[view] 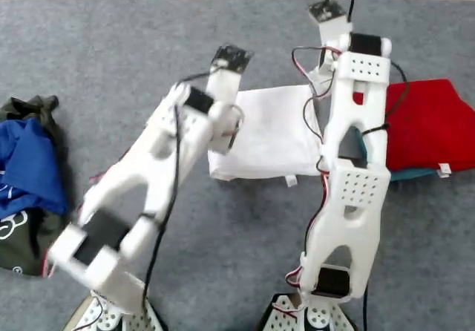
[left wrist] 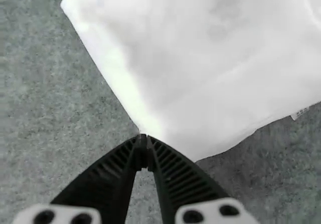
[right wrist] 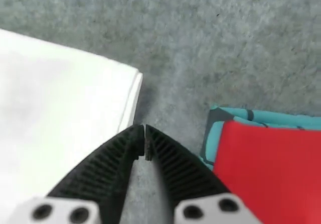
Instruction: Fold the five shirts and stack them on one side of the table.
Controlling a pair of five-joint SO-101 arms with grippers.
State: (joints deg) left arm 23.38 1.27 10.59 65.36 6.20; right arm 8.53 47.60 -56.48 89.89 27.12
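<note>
The white shirt (view: pixel 271 134) lies between our two arms, already folded into a flat, soft-edged rectangle with a small tag at one edge. In the left wrist view its folded edge (left wrist: pixel 210 58) sits right at the tips of the left pincer (left wrist: pixel 144 151). That pincer is closed tip to tip, and as far as we can tell it has no cloth in it. The right pincer (right wrist: pixel 144 143) is likewise closed on nothing, over bare table just beside the shirt's crisp, layered corner (right wrist: pixel 55 113).

On the other side of the right pincer, a little apart, the red shirt (right wrist: pixel 271 174) rests folded on a teal shirt (right wrist: pixel 235 118), whose border peeks out beneath.

We judge the fold finished and the transfer due. Both pincers must open, bite opposite edges through all layers, then lift together so the limp cotton does not unfold on its way onto the red shirt.

Well away from the left pincer, a blue shirt (view: pixel 30 160) and a dark green shirt (view: pixel 30 108) lie crumpled in a heap. The table (view: pixel 111 49) wears a grey, felt-like cover.
</note>
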